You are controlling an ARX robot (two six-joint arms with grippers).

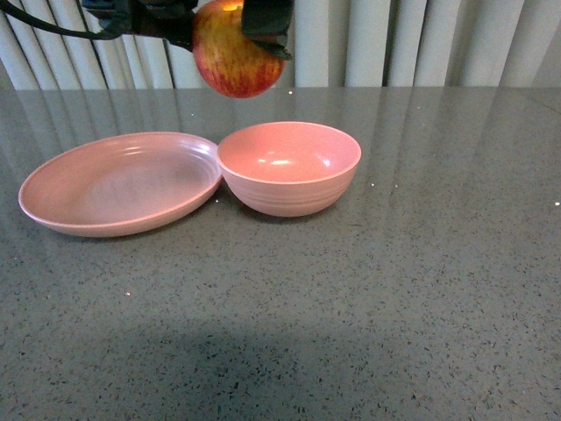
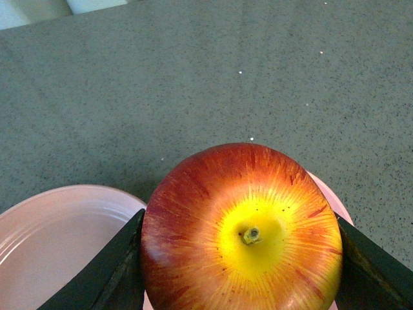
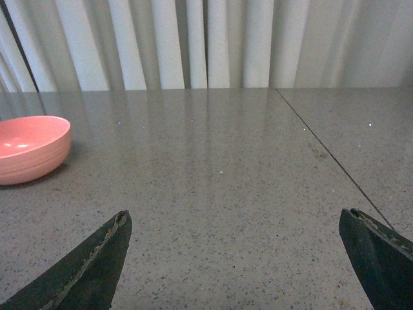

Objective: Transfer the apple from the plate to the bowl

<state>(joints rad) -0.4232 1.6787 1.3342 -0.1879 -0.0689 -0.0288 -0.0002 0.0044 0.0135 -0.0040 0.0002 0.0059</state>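
Note:
My left gripper [image 1: 230,24] is shut on the red and yellow apple [image 1: 237,54] and holds it in the air, above the gap between plate and bowl, nearer the bowl's left rim. In the left wrist view the apple [image 2: 242,232] fills the space between both black fingers [image 2: 113,271], stem up. The shallow pink plate [image 1: 121,182] is empty at the left and touches the deep pink bowl [image 1: 289,167], which is empty too. The plate [image 2: 58,245] and a sliver of the bowl [image 2: 332,197] show beneath the apple. My right gripper [image 3: 235,223] is open and empty over bare table.
The grey speckled table [image 1: 394,298] runs to white vertical blinds [image 1: 421,39] at the back. In the right wrist view the bowl [image 3: 29,148] sits far to one side and a seam [image 3: 329,155] crosses the tabletop.

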